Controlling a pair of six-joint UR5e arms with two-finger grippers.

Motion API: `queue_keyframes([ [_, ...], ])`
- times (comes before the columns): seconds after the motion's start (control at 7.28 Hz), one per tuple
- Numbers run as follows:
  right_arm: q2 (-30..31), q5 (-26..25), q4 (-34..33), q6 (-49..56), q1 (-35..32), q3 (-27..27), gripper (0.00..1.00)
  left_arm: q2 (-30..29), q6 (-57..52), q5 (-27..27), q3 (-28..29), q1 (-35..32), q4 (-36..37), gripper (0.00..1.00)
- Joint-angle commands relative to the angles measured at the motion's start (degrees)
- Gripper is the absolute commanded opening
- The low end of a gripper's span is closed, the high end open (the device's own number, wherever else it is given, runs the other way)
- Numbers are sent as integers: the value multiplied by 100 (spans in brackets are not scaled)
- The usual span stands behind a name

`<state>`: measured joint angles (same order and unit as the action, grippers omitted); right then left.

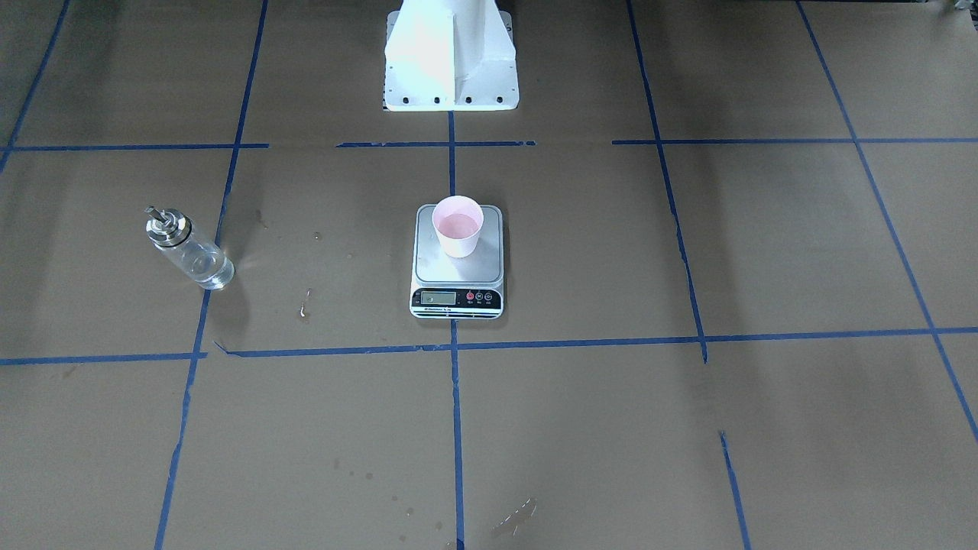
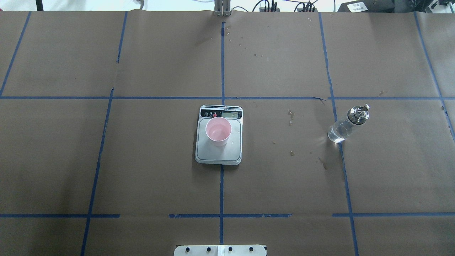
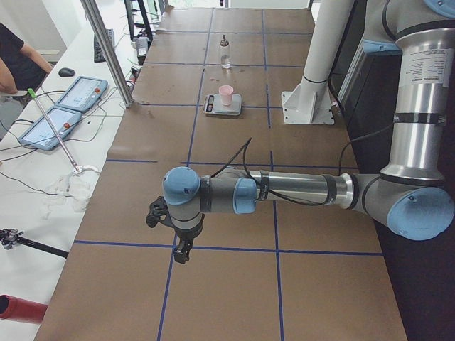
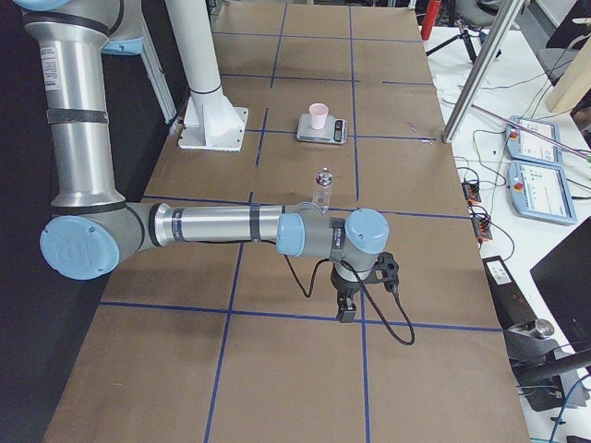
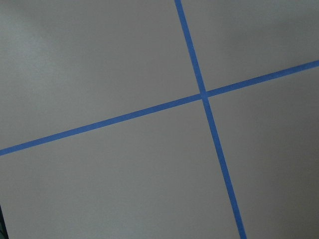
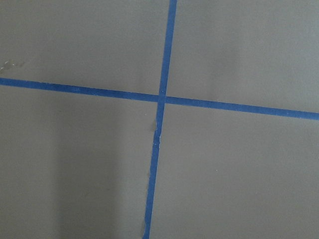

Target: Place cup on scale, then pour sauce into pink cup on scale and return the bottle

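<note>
The brown bench [image 2: 142, 170], gridded with blue tape [image 2: 222, 188], carried the scale [image 2: 234, 156] at centre, with the bottle [image 2: 343, 129] upright at three o'clock in the overhead view.

cup [image 2: 218, 131] on scale [image 2: 218, 155] at centre of table [image 2: 142, 170], bottle [image 2: 346, 126] upright well apart on robot's right

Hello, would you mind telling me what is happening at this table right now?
Nothing is being handled right now. The pink cup stands on the scale, and the bottle stands upright apart from it, on the robot's right. The left tool and the right tool hang at opposite ends of the table, far from these things.
</note>
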<state>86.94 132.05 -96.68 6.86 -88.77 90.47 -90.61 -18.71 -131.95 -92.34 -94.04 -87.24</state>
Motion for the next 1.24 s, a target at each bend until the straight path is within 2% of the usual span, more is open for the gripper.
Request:
queue_keyframes([
  [0.0, -1, 5, 0, -1, 0, -29, 100, 77, -19, 37, 14, 140, -12, 100],
  [1.1, -27, -30, 18, 8, 97, -91, 100, 113, -63, 196, 5, 343, -21, 100],
])
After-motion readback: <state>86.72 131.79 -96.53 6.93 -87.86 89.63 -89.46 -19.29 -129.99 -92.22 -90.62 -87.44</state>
